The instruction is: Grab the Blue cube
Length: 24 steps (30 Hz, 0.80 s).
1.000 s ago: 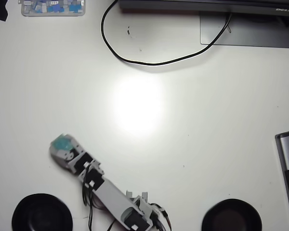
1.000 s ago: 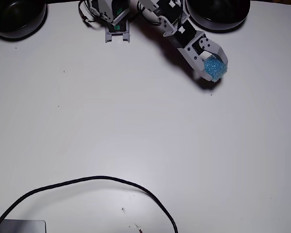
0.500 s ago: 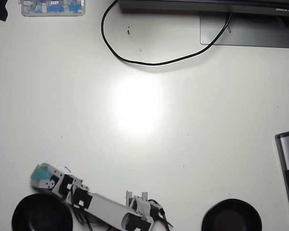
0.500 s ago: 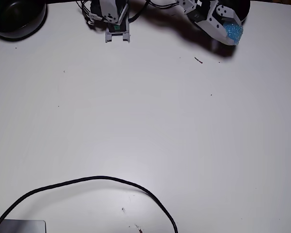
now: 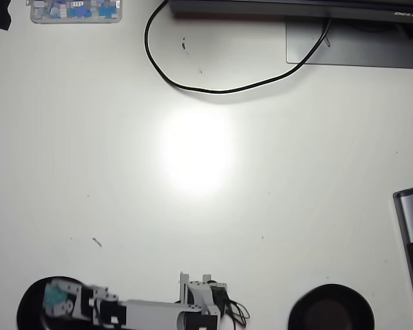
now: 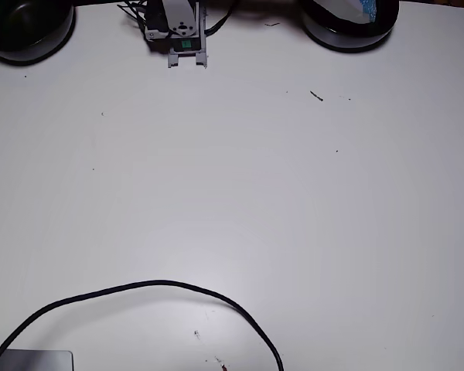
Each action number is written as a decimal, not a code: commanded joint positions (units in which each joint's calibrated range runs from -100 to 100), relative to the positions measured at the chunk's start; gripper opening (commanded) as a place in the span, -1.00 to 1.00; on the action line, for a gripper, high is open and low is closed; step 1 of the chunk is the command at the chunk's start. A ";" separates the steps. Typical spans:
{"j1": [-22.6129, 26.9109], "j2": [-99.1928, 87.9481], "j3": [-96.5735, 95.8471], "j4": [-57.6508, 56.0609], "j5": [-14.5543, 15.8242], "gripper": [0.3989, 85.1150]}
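1. teal-blue is the thing to look for: the blue cube (image 5: 54, 298) sits clamped in the gripper (image 5: 56, 300), right over the black bowl (image 5: 34, 292) at the bottom left of the overhead view.
2. the jaws are closed on it, one on either side, though it's a bit blurry there.
3. in the fixed view only a sliver of the cube (image 6: 367, 6) shows at the top edge, above that same bowl (image 6: 340, 35).
4. the arm base (image 5: 201, 302) is between the two bowls, with the other black bowl (image 5: 330, 309) well apart at the right.
5. a black cable (image 5: 193, 86) loops across the white table (image 5: 296, 172) up top, and a clear plastic tray (image 5: 76, 11) sits in the top left corner.
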 commanded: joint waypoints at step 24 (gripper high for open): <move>5.76 2.11 3.96 -0.61 0.68 0.16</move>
